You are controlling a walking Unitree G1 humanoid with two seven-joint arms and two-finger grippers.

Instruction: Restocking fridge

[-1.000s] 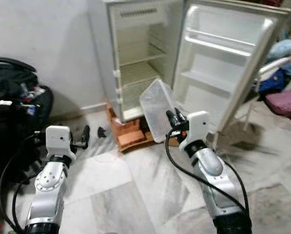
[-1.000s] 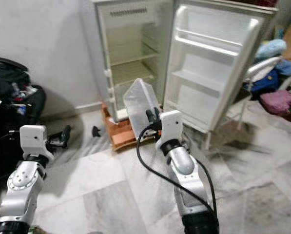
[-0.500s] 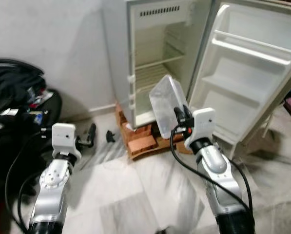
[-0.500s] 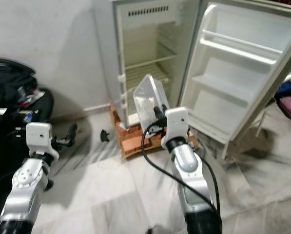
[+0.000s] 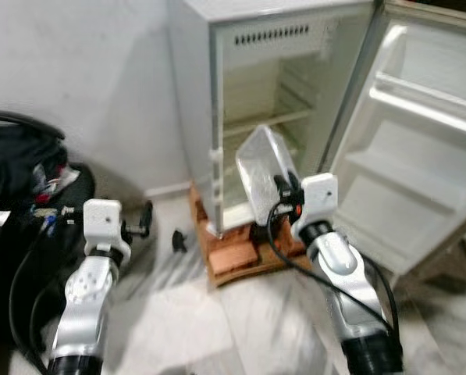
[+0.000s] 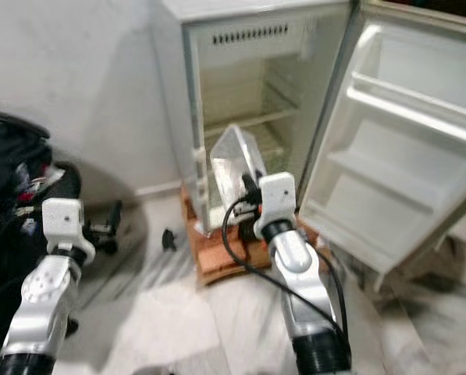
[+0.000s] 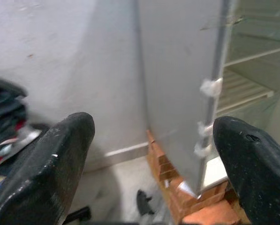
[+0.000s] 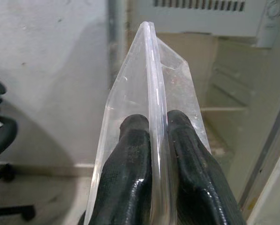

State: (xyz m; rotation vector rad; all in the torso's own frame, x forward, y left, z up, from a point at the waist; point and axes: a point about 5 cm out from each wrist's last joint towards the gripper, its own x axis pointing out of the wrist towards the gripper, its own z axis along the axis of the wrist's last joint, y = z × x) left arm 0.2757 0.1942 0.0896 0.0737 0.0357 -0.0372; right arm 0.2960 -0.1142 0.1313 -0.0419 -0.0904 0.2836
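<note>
A small white fridge (image 5: pixel 193 86) stands with its door (image 5: pixel 420 156) swung wide to the right; its wire shelves (image 5: pixel 260 125) are bare. My right gripper (image 5: pixel 281 190) is shut on the rim of a clear plastic fridge drawer (image 5: pixel 260 168), held tilted in front of the lower compartment. In the right wrist view the two black fingers (image 8: pixel 130 154) pinch the drawer's edge (image 8: pixel 151 89). My left gripper (image 5: pixel 144 219) is held low to the left of the fridge, open, with nothing between its fingers (image 7: pixel 55 159).
The fridge rests on red bricks (image 5: pixel 233 254) on a marble floor (image 5: pixel 186 328). A dark pile of bags and clothes (image 5: pixel 22 187) lies at the left by the white wall. A small black object (image 5: pixel 178 241) sits on the floor near the bricks.
The camera has come closer to the fridge, which looms larger. The right gripper has carried the clear drawer up to the fridge's lower opening. The left gripper stays open.
</note>
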